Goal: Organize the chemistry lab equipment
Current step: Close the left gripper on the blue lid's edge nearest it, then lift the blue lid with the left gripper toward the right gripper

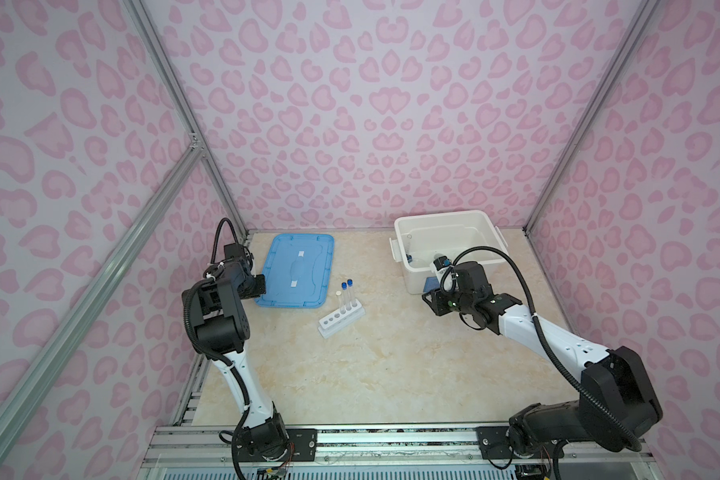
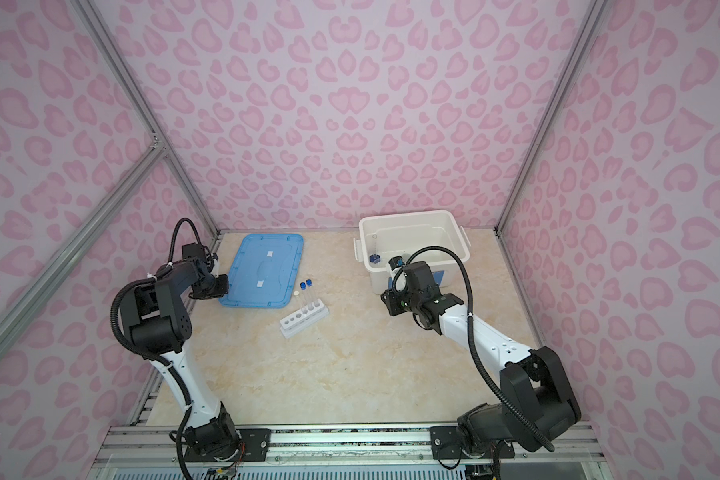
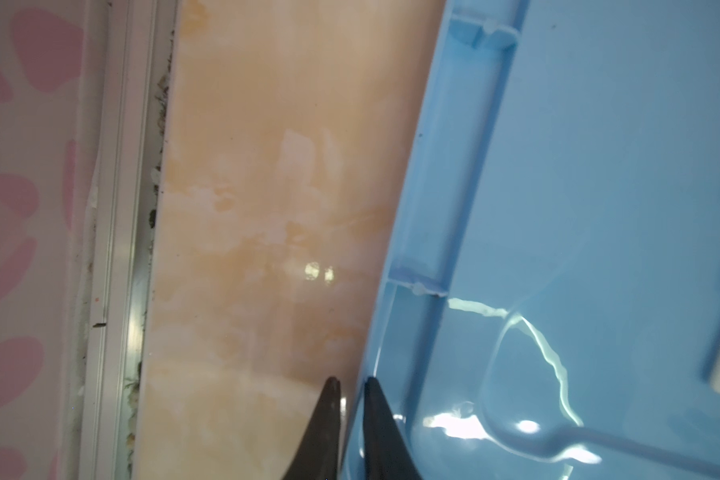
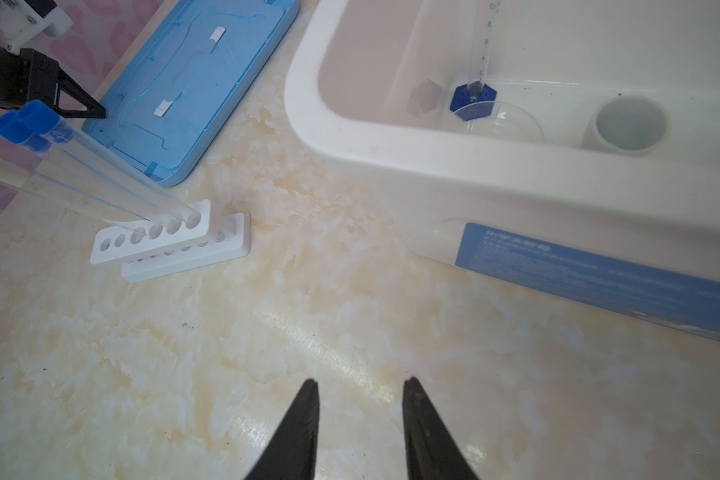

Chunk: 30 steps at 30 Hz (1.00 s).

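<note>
Three capped test tubes stand in the white rack on the marbled tabletop. The cylinder, petri dish and cup sit inside the white bin; its blue label is too blurred to read. My left gripper is closing on the blue lid's rim; my right gripper gapes empty. Pink-spotted walls surround us.

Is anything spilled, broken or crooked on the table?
Nothing is spilled or broken. The rack sits slantwise on the table, three tubes standing in one end, the other holes empty. The blue lid lies off its white bin, which stands open.
</note>
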Each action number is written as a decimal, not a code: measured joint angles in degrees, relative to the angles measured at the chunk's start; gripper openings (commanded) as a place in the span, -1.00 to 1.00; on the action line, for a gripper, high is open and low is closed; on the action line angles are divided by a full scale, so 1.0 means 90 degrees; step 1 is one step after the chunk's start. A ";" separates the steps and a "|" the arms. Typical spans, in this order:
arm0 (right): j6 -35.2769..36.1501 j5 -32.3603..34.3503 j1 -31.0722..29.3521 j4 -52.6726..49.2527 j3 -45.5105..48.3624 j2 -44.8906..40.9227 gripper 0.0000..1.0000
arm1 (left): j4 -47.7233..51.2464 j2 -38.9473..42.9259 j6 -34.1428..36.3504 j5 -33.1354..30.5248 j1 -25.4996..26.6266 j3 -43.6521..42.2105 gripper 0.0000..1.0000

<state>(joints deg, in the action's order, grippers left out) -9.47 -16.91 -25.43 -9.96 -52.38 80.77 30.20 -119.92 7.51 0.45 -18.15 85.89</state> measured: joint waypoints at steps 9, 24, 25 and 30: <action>-0.0029 0.0000 -0.0024 0.0032 0.0000 0.0051 -0.30 | 0.0007 -0.0019 0.0024 0.0024 0.0000 0.0017 -0.86; -0.0053 0.0049 -0.0260 0.0092 -0.0044 0.0085 -0.30 | 0.0015 0.0930 -0.0206 0.0301 0.0000 -0.0267 -0.92; -0.0053 0.0051 -0.0291 0.0100 -0.0070 0.0085 -0.30 | 0.0029 0.1100 -0.0219 0.0333 0.0000 -0.0267 -0.92; -0.0063 0.0117 -0.0415 0.0109 -0.0104 0.0085 -0.30 | 0.0158 0.1853 -0.0330 0.0435 0.0000 -0.0267 -0.92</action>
<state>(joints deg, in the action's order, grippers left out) -10.04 -15.86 -29.17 -8.97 -53.32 81.54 31.62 -103.24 4.54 4.36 -18.15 83.48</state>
